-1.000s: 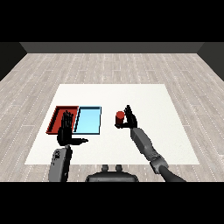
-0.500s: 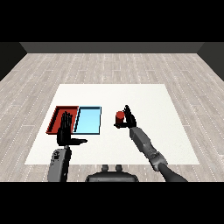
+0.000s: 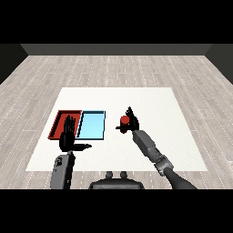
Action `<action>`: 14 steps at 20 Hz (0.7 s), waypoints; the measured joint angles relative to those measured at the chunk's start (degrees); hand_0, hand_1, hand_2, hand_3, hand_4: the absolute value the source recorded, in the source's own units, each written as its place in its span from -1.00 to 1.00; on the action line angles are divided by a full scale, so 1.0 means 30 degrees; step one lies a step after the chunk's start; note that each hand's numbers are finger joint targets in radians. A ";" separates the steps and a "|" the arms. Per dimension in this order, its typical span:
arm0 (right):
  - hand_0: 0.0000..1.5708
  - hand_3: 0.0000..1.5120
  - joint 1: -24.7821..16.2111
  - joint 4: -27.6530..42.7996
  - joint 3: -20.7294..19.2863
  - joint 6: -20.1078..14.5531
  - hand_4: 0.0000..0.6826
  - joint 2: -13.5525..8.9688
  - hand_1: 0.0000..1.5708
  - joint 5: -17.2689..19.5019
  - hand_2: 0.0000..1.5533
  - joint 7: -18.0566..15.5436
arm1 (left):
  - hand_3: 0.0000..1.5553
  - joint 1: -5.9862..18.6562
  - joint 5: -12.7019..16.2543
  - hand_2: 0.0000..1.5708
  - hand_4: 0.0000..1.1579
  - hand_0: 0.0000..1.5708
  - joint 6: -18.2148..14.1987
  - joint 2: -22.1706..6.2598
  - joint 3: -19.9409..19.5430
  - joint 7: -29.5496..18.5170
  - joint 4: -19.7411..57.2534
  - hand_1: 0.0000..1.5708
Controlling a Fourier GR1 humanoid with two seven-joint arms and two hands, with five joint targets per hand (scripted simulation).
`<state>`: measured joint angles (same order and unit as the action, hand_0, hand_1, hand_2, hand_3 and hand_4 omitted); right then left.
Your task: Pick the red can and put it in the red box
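The small red cylindrical can stands on the white desk to the right of the two trays, and the black right robot hand is against its right side with the fingers rising behind it and the thumb reaching under toward the left; the fingers appear to wrap part of the way round the can, so the grasp looks made or close to made, though whether the can is off the desk cannot be told from this view. The flat red rectangular tray lies at the far left, touching the flat light blue rectangular tray that sits between it and the can. The black left robot hand is held upright in front of the red tray, fingers straight and thumb out to the side, holding nothing. By my judgement the picking step is about reached; carrying the can leftward over the blue tray and setting it down in the red tray is all left to do.
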<state>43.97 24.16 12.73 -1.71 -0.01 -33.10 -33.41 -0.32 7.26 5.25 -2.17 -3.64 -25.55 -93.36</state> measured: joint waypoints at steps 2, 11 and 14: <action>-1.00 -1.00 -0.0105 0.0138 0.0588 -0.0165 -1.00 -0.0002 -1.00 -0.0400 -1.00 -0.0026 | -1.00 0.0195 0.0177 -1.00 -1.00 -1.00 0.0070 -0.0049 -0.0075 0.0146 -0.0046 -1.00; -1.00 -1.00 0.0664 -0.1100 0.1391 -0.0467 -1.00 -0.0003 -1.00 -0.1497 -1.00 0.0159 | -1.00 -0.0051 0.0397 -1.00 -1.00 -1.00 0.0500 -0.0058 -0.0117 -0.0384 0.0299 -1.00; 0.94 0.93 0.1159 -0.1999 0.1201 -0.0962 0.44 -0.0016 0.94 -0.1347 0.93 -0.0010 | -1.00 -0.0192 0.0355 -1.00 -1.00 -1.00 0.0507 -0.0136 -0.0175 -0.0511 0.0112 -1.00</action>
<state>47.45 18.16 16.33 -4.60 -0.06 -37.14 -33.44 -0.89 8.32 6.77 -2.58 -4.17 -27.08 -93.02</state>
